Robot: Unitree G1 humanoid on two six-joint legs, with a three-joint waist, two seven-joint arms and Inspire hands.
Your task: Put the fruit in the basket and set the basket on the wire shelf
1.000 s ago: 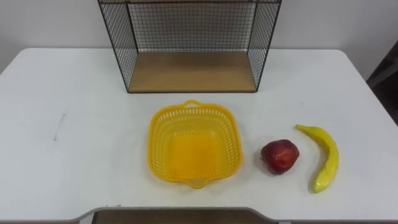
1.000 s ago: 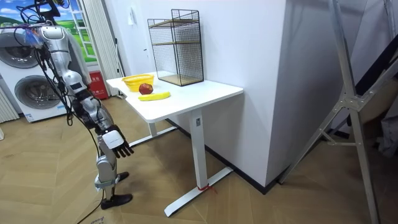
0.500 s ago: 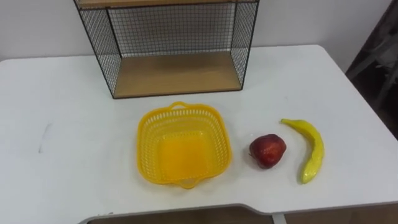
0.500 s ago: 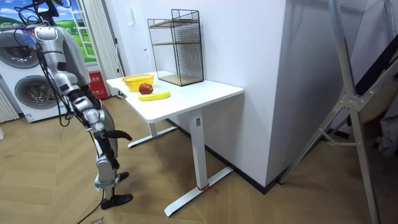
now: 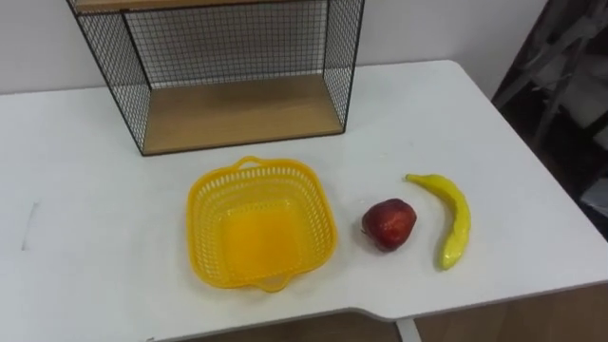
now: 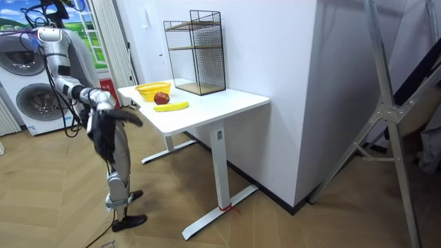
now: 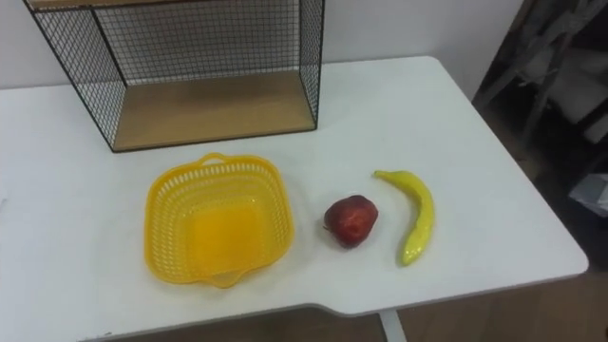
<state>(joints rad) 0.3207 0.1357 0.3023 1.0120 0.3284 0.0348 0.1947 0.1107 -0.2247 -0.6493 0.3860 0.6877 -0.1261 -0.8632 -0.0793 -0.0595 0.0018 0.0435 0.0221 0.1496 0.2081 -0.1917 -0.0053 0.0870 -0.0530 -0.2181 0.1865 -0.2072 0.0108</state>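
Beyond the robot hand [image 6: 135,118] — apple [image 5: 388,224], banana [image 5: 451,218].

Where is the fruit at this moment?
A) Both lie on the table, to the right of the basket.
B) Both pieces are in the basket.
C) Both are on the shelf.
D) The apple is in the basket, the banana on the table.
A: the apple and the banana lie on the table right of the basket, which is empty.
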